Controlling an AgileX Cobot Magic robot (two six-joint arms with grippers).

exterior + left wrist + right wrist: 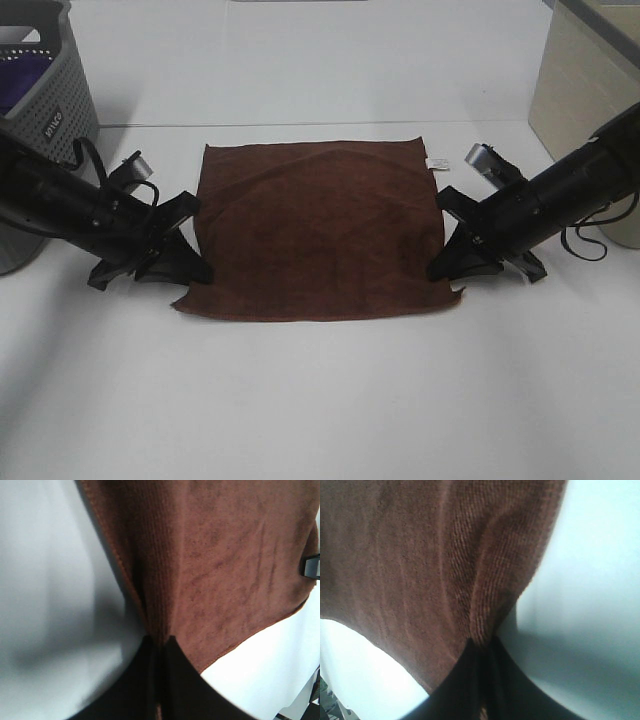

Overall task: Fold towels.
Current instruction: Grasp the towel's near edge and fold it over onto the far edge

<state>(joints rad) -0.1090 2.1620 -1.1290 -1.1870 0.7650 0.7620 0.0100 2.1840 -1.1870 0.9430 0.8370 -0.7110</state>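
Observation:
The dark reddish-brown towel [320, 230] lies spread flat on the white table, its small white tag [437, 162] at the far right corner. My left gripper [196, 268] is shut on the towel's left edge near the front corner; the left wrist view shows the cloth [220, 565] pinched into the closed fingers [140, 680]. My right gripper [440, 266] is shut on the right edge near the front corner; the right wrist view shows the cloth [420, 560] bunched into its closed fingers [470, 685]. Both front corners stick out past the grippers.
A grey perforated basket [45, 110] holding a purple cloth [22, 78] stands at the far left. A beige box [585, 100] stands at the far right. White table [320, 400] extends in front of the towel.

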